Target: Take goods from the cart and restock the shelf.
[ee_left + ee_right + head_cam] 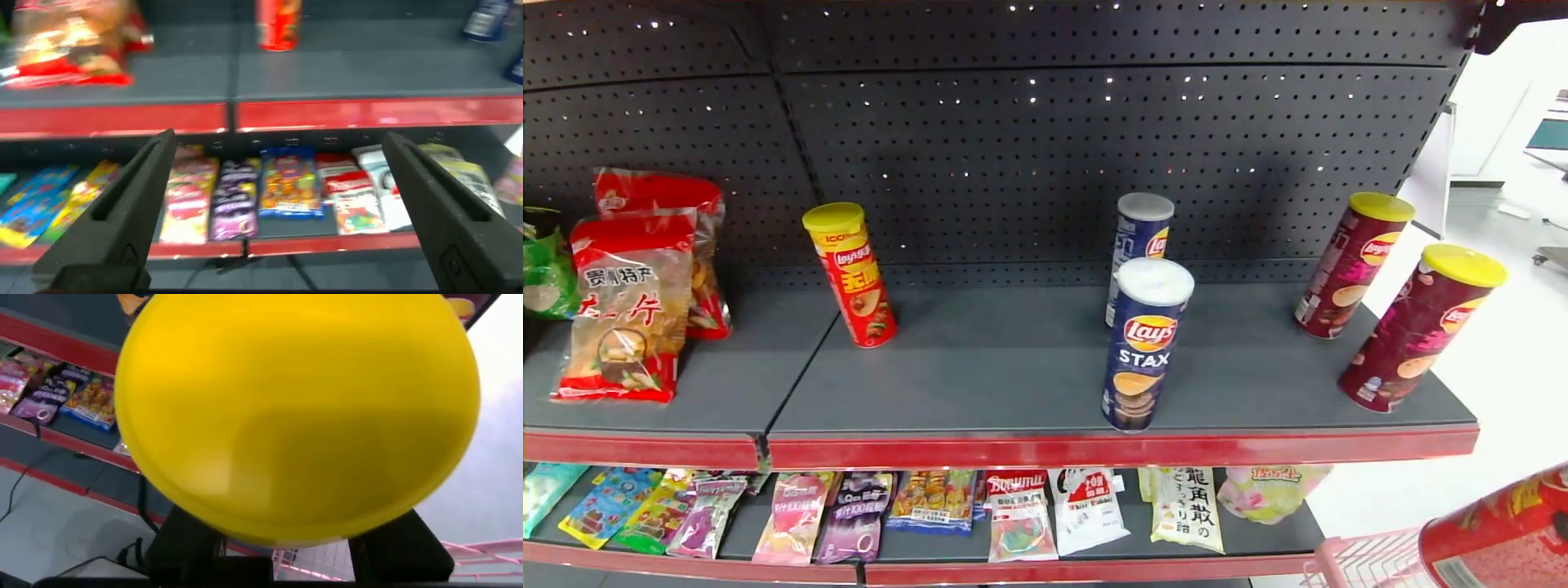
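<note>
Currently: can in right grip, off the shelf

Right gripper [290, 554] clamped on held can [1499, 531], dark fingers [188, 547] pressed to either side below yellow lid [294, 408]. Held low at right, by pink cart [1364, 559], below and apart from shelf [980, 367]. Left gripper [278, 204] spread wide, gripping nothing, facing packets [286, 184] on lower tier. Standing on shelf: red can [851, 273] left of centre; two blue cans [1145, 343] in the middle, one behind the other; two maroon cans [1352, 265] at right end. Snack bags [629, 310] at far left.
</note>
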